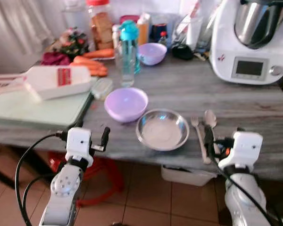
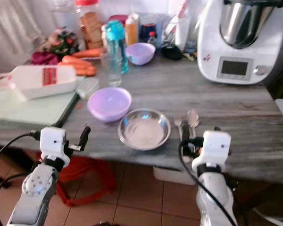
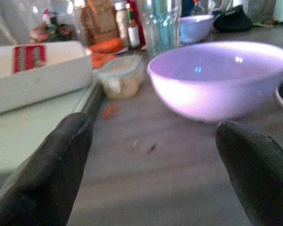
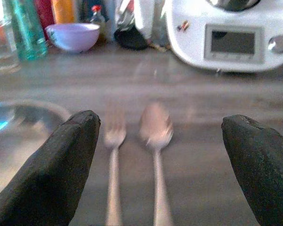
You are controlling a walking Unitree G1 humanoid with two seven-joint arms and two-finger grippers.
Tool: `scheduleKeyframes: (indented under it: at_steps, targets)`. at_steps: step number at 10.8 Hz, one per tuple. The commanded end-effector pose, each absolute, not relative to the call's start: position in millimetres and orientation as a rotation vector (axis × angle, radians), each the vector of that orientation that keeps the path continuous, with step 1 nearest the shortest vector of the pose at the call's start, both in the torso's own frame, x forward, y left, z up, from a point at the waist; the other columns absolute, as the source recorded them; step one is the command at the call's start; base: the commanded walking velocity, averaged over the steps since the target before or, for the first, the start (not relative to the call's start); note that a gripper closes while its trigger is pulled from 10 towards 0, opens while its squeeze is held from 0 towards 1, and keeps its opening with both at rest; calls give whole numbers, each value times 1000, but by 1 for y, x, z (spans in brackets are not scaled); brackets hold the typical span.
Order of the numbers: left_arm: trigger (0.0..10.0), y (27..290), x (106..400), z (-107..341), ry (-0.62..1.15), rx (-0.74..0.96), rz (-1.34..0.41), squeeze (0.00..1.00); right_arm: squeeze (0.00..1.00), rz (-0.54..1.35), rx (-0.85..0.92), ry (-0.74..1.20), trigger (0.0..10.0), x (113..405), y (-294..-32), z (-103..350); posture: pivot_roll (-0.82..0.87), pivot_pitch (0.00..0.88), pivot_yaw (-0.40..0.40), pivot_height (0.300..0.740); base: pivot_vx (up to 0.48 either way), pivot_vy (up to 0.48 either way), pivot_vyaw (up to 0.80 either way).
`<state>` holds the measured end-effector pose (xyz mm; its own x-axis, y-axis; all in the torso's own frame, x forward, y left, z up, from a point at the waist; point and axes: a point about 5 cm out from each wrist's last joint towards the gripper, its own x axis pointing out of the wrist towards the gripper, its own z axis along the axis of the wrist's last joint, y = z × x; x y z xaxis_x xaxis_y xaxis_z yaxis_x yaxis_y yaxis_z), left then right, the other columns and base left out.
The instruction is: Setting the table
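On the grey wooden table (image 1: pixel 254 113) near its front edge stand a lilac bowl (image 1: pixel 126 103) and, to its right, a shallow steel bowl (image 1: pixel 162 129). Right of the steel bowl a fork (image 1: pixel 198 136) and a spoon (image 1: pixel 210 118) lie side by side. My left gripper (image 1: pixel 87 133) is open at the table's front edge, just short of the lilac bowl (image 3: pixel 217 75), with nothing between its fingers (image 3: pixel 47 174). At the same edge, my right gripper (image 1: pixel 224 137) is open, with the fork (image 4: pixel 114 155) and spoon (image 4: pixel 155 132) lying ahead between its fingers (image 4: pixel 52 169).
A pale green cutting board (image 1: pixel 37 110) with a white slicer (image 1: pixel 52 81) fills the table's left. Behind are carrots (image 1: pixel 92 66), a small lidded tub (image 1: pixel 102 88), a glass (image 1: pixel 127 68), a teal bottle (image 1: pixel 130 42), a second lilac bowl (image 1: pixel 152 52) and a white kitchen machine (image 1: pixel 252 42). A red stool (image 1: pixel 104 176) stands under the table.
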<state>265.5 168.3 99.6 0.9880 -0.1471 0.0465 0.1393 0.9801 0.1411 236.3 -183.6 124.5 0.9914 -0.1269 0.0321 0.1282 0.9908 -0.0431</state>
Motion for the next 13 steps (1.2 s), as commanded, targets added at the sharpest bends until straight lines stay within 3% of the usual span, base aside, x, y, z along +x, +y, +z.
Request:
scheduleKeyframes:
  at_steps: [1,11,13]
  targets:
    - [10000,170,264,102,-59,151,-144,0,0,-136,-35,-33,10000,233,-185,125,55,0,56,740,-304,0,0]
    - [10000,169,264,102,-51,160,-168,0,0,-149,-38,-34,10000,232,-185,124,52,0,65,740,-308,0,0]
    - [10000,166,264,105,-70,153,-181,0,0,-147,-36,-38,10000,234,-184,124,55,0,66,740,0,0,0]
